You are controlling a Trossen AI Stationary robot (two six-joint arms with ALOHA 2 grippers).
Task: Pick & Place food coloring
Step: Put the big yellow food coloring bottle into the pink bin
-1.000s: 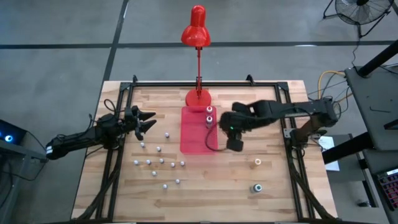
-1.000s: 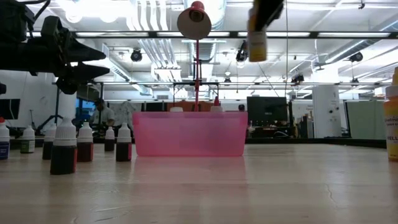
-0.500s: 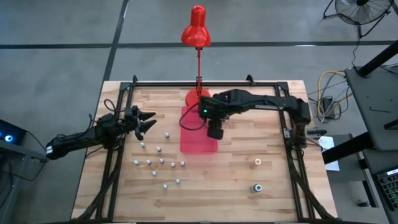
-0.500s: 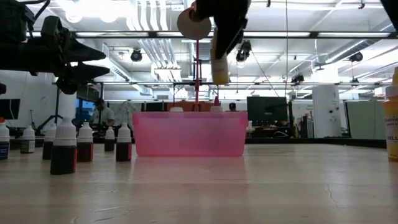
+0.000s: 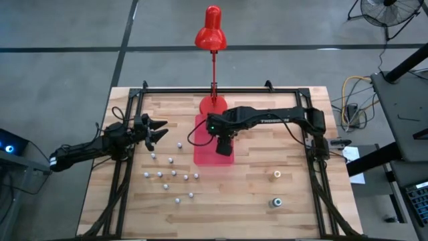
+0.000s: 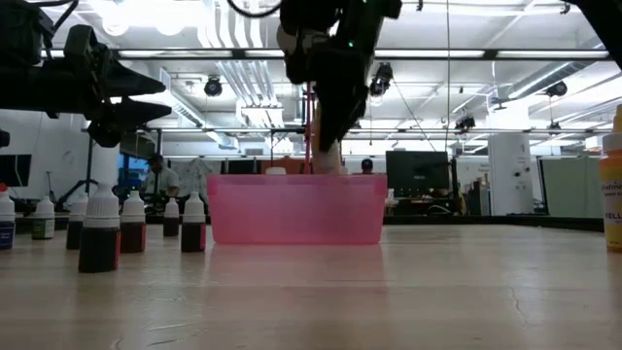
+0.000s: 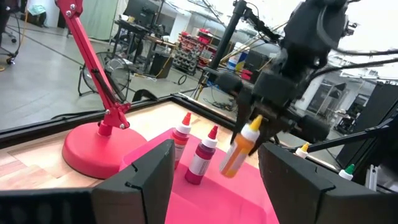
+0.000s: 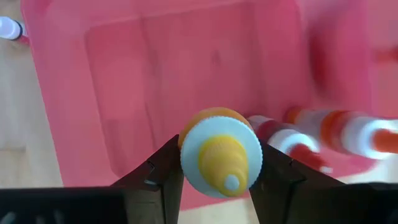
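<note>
My right tool [image 7: 249,134] is clamped on an orange-capped food coloring bottle [image 7: 241,147], holding it tilted above the red tray [image 5: 207,152], near the tray's centre. Seen past my own right fingers [image 8: 153,176], the bottle's cap fills the gap between them, with the tray floor beneath. Two more bottles, one red-capped [image 7: 181,134] and one pink-capped [image 7: 203,158], stand upright inside the tray toward its 12 o'clock end, close to the red lamp's base [image 7: 99,149].

My left tool [image 5: 157,130] hangs above the worktop [image 5: 267,201] at about 9 o'clock from the tray, fingers spread wide and holding nothing.

The small whitish-capped bottles [image 5: 173,173] are scattered on the worktop at roughly 7 to 8 o'clock from the tray; in the low view they stand upright in a group [image 6: 109,233] beside it. A yellow-capped bottle [image 5: 277,174] stands at about 4 o'clock from the tray, and a teal-capped bottle [image 5: 275,202] at about 5 o'clock, well apart from it.
</note>
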